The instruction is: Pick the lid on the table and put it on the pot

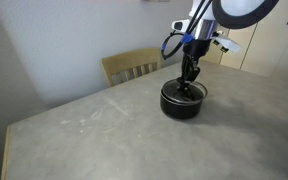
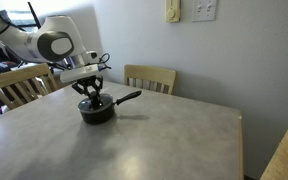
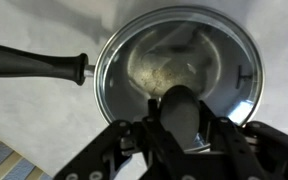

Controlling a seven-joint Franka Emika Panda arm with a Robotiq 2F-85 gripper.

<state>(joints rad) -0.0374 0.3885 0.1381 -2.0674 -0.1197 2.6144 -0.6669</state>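
Grey counter (image 1: 84, 130), wooden chair (image 1: 131, 66) behind. Lid (image 3: 144, 60) sits on pot (image 1: 180, 106), rims not yet matching, handle (image 3: 34, 63) at 9 o'clock in wrist view. Jaws look pinched on lid's knob (image 3: 181, 105). Placement looks nearly done; only seating, release and retreat left.

One pot (image 2: 96, 111), one lid (image 3: 174, 62) and one table (image 2: 164, 140) are counted. Two chairs are seen: left chair (image 2: 19, 86) and centre chair (image 2: 150, 77).

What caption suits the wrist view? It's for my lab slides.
Gripper at the knob of the glass lid, which sits on the long-handled black pot.
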